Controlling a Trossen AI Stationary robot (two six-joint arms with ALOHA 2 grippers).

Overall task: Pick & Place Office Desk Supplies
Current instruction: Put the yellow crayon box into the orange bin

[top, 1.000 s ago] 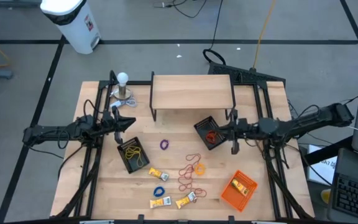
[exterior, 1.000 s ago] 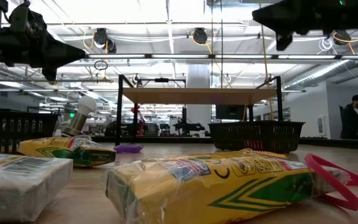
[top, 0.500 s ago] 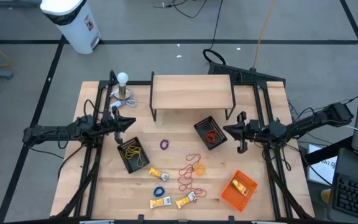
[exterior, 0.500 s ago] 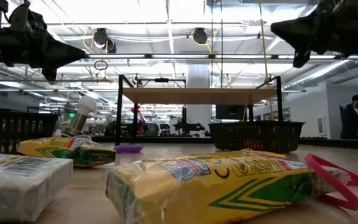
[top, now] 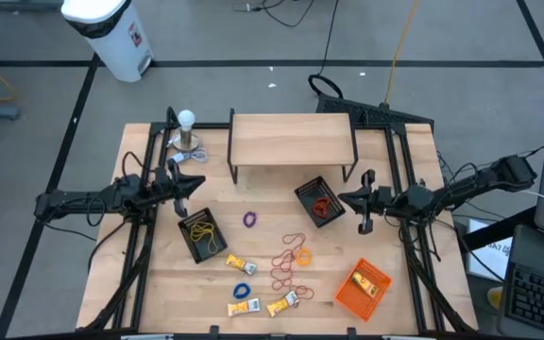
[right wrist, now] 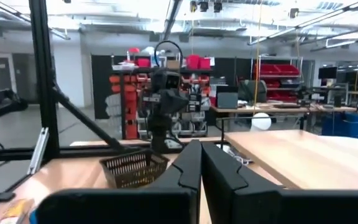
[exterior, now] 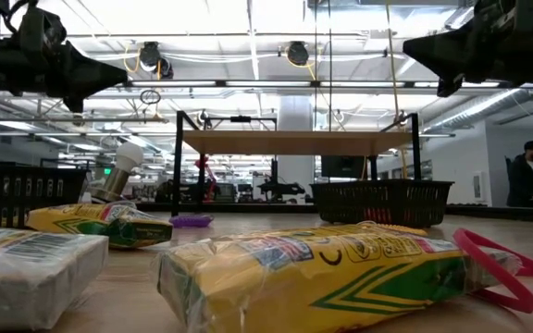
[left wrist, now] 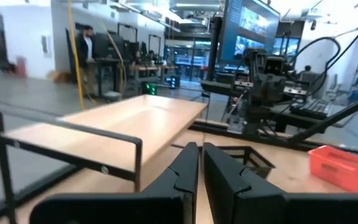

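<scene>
Office supplies lie on the near half of the table. There is a purple rubber band (top: pixel 249 219), red bands (top: pixel 284 266), an orange band (top: pixel 304 255) and a blue band (top: pixel 242 290). Yellow-and-white packets (top: pixel 240 263) (top: pixel 245 307) (top: pixel 282 304) lie among them, and two fill the front of the low view (exterior: pixel 313 268). My left gripper (top: pixel 199 185) hangs shut and empty above the table's left side, beyond the left mesh tray (top: pixel 202 235). My right gripper (top: pixel 342 198) hangs shut and empty just right of the right mesh tray (top: pixel 317 200). Both point level toward the table's middle.
A wooden shelf on black legs (top: pixel 291 140) stands at the far middle, with a small lamp-like stand (top: pixel 187 132) to its left. An orange tray (top: pixel 363 289) holding a packet sits near the front right. The left mesh tray holds yellow bands, and the right one a red band.
My right gripper has drawn back toward the table's right edge, off the right mesh tray, and come lower. It then kept moving and stayed shut. No supply on the table has moved.
</scene>
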